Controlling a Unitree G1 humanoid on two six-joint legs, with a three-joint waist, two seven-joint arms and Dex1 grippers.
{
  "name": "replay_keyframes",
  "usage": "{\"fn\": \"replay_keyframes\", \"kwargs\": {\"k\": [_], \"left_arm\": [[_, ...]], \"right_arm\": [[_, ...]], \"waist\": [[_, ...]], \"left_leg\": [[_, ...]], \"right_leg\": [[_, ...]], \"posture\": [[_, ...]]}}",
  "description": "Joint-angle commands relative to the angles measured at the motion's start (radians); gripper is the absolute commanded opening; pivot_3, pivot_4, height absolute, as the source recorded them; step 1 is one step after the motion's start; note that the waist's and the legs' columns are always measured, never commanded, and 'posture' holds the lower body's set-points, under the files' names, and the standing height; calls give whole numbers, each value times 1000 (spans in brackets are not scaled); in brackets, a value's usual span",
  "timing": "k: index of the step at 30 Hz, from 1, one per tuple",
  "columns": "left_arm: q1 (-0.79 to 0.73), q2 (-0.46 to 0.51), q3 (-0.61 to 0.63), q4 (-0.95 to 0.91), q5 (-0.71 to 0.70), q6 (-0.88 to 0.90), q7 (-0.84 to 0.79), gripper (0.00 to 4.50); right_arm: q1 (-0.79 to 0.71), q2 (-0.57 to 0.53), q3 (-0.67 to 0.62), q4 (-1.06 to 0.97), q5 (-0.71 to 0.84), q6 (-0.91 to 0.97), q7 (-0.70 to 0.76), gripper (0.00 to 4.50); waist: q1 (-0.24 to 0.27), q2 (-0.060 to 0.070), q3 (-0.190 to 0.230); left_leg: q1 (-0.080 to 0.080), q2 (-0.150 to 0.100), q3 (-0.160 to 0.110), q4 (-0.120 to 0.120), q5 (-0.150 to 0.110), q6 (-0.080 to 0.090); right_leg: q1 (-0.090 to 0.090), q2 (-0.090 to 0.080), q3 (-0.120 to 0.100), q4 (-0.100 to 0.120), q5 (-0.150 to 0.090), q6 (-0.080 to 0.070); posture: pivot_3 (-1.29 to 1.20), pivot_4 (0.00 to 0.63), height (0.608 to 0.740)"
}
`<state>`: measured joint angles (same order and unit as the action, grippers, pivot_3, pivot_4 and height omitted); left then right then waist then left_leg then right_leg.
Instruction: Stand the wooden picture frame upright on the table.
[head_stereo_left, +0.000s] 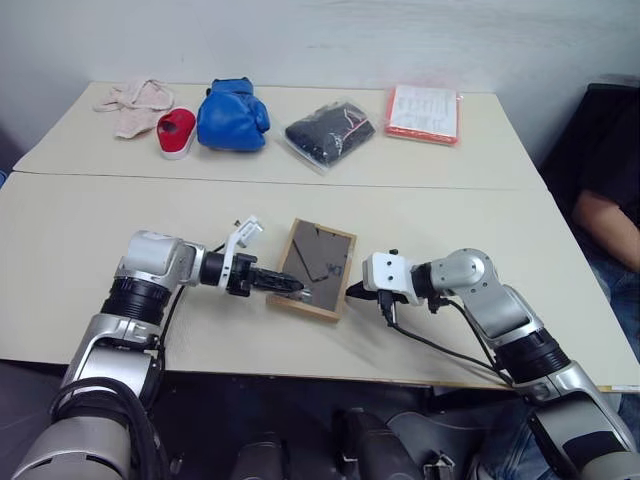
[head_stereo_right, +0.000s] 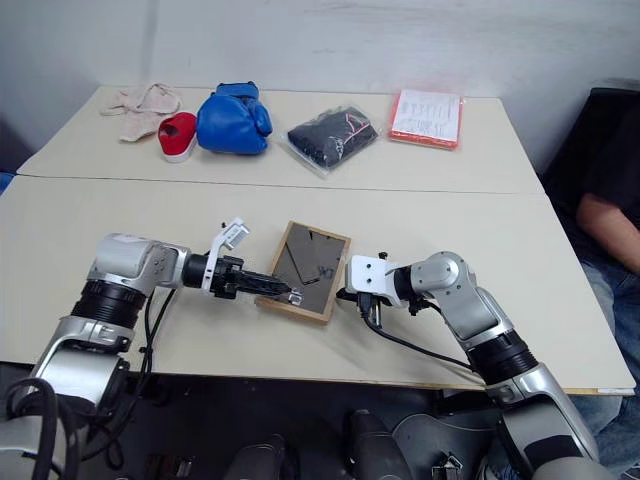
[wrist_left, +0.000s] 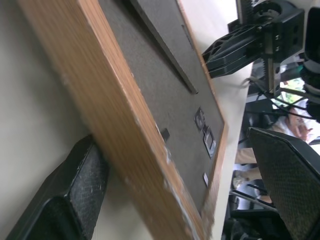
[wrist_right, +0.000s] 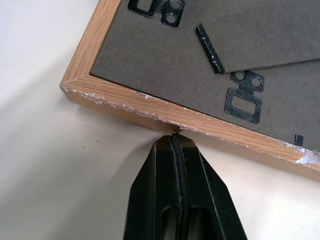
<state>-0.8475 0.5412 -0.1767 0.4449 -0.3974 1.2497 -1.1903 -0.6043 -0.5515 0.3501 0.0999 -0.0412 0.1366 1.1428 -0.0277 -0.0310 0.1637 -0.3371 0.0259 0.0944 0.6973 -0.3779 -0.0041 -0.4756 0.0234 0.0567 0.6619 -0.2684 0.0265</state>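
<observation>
Wooden picture frame (head_stereo_left: 316, 266) backing-up on table (head_stereo_left: 80, 240); left pincer (wrist_left: 190, 195) spread astride edge; right pincer (wrist_right: 174, 141) pressed together, tip touching rim

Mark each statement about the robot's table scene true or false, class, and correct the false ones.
1. The wooden picture frame lies with its backing board facing up. True.
2. The right claw is open wide. False: its fingers are pressed together, their tips at the frame's edge.
3. The left claw has its fingers spread, one on either side of the frame's edge. True.
4. The blue boxing glove rests on the frame. False: it sits at the table's far side, apart from the frame.
5. The red-edged packet is held by a claw. False: it lies untouched on the far side.
</observation>
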Motion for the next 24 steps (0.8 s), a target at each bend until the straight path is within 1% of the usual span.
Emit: {"fn": "replay_keyframes", "kwargs": {"k": [1, 4, 5, 9, 10, 11, 14, 16, 18, 21, 23, 24], "left_arm": [[7, -30, -8, 11, -28, 39, 21, 3845], [8, -14, 6, -11, -57, 55, 0, 2974], [11, -9, 9, -24, -67, 61, -6, 2611], [29, 14, 40, -79, -113, 77, -8, 1441], [34, 19, 55, -94, -125, 84, 0, 1256], [39, 25, 79, -110, -141, 92, 7, 1252], [57, 42, 149, -171, -187, 122, 31, 1252], [79, 56, 194, -237, -219, 137, 48, 1252], [110, 69, 220, -324, -249, 147, 64, 1252], [143, 67, 247, -418, -293, 169, 96, 1252], [157, 61, 255, -449, -310, 169, 115, 1252], [162, 59, 255, -458, -315, 164, 122, 1252]], "right_arm": [[-3, 6, -6, -39, 9, -2, -8, 0], [10, 3, -11, -53, 15, 6, -11, 0], [17, 5, -14, -62, 20, 12, -14, 0], [44, 0, -45, -128, 59, 78, -24, 0], [52, -10, -59, -153, 79, 106, -18, 0], [62, -29, -80, -182, 107, 140, -4, 0], [86, -97, -159, -270, 221, 275, 50, 579], [74, -141, -233, -331, 348, 419, 86, 1179], [35, -154, -288, -364, 457, 544, 88, 1851], [-46, -100, -301, -352, 534, 663, 29, 2815], [-98, -48, -291, -327, 560, 705, -12, 3568], [-128, -15, -285, -309, 571, 722, -31, 3804]], "waist": [[-2, 0, 0], [-5, 0, 0], [-9, 0, 0], [-13, 0, 0], [-16, 0, 0], [-18, 0, 0], [-19, -1, 1], [-18, -1, 1], [-21, -1, 1], [-27, -1, 1], [-27, -1, 1], [-25, -1, 1]], "left_leg": [[0, 0, 0, 0, 0, 0], [-1, 0, 0, 0, 0, -1], [-2, 0, 0, 0, 0, -1], [-2, 1, 0, 0, 1, -2], [-2, 1, 0, 0, 1, -2], [-2, 1, 0, 0, 1, -2], [-3, 1, 0, 0, 1, -2], [-4, 1, -1, 0, 1, -2], [-3, 1, -1, 0, 1, -2], [-3, 1, -1, 0, 1, -3], [-2, 1, -1, 0, 1, -3], [-2, 1, -1, 0, 1, -3]], "right_leg": [[0, 0, 0, 0, 0, 0], [-1, 0, 0, 0, 0, 0], [-2, 0, 0, 1, 0, 0], [-3, 1, 0, 2, 0, 0], [-3, 1, 0, 2, 0, 0], [-3, 1, 0, 2, 0, 0], [-4, 1, 0, 3, 0, 0], [-4, 1, 0, 2, 0, 0], [-4, 1, 0, 2, 0, 0], [-3, 1, 0, 3, 0, 0], [-3, 1, 0, 3, 0, 0], [-3, 1, 0, 3, 0, 0]], "posture": [[0, 150, 740], [0, 150, 740], [0, 150, 740], [0, 150, 740], [0, 150, 740], [0, 150, 740], [0, 150, 740], [0, 150, 740], [0, 150, 740], [0, 150, 740], [0, 150, 740], [0, 150, 740]]}}
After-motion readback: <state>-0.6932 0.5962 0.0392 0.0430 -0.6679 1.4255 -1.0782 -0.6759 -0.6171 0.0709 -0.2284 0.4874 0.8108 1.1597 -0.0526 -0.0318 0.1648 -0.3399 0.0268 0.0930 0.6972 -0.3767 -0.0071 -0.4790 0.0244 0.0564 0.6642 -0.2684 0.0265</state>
